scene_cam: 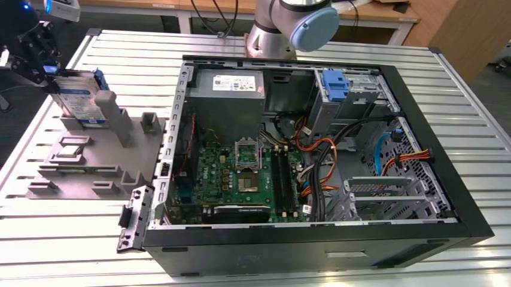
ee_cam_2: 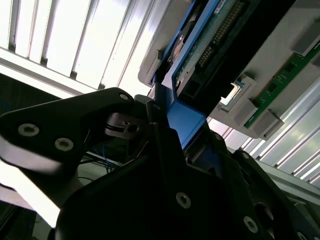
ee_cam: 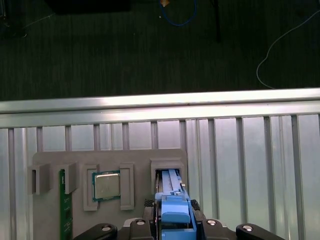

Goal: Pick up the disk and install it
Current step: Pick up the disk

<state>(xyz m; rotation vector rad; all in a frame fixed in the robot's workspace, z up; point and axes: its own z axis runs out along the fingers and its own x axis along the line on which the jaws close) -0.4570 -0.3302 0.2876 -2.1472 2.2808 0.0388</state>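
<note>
Disk (scene_cam: 80, 98) — one item: a flat silver-grey drive with a white-and-blue label, framed in a blue carrier bracket (ee_cam: 172, 212).

Location: standing on edge at the slot of the grey fixture tray (scene_cam: 104, 173), at the exterior view's left and well apart from the open computer case (scene_cam: 279, 254). I cannot tell whether its lower edge sits in the slot or hangs just clear of it.

Held by: my gripper (scene_cam: 49, 70), from above. The jaws are drawn narrow onto the upper end, one pad on either side of the blue bracket, as both wrist views show.

Handling, by my judgement: rigid and dense for its size, with no flex. The metal faces look smooth and liable to slide. The plastic bracket offers better purchase, though it may give a little under squeeze. The green circuit board (ee_cam_2: 205, 47) lies bare on one face and is fragile, so pads belong off it and knocks are to be avoided.

Best hold: the bracket's rails, taken square so the weight below does not pivot.

Neighbours on the tray: a small square chip (ee_cam: 106, 186) and a green memory stick (ee_cam: 62, 210) — both beside the slot, neither touched.
</note>
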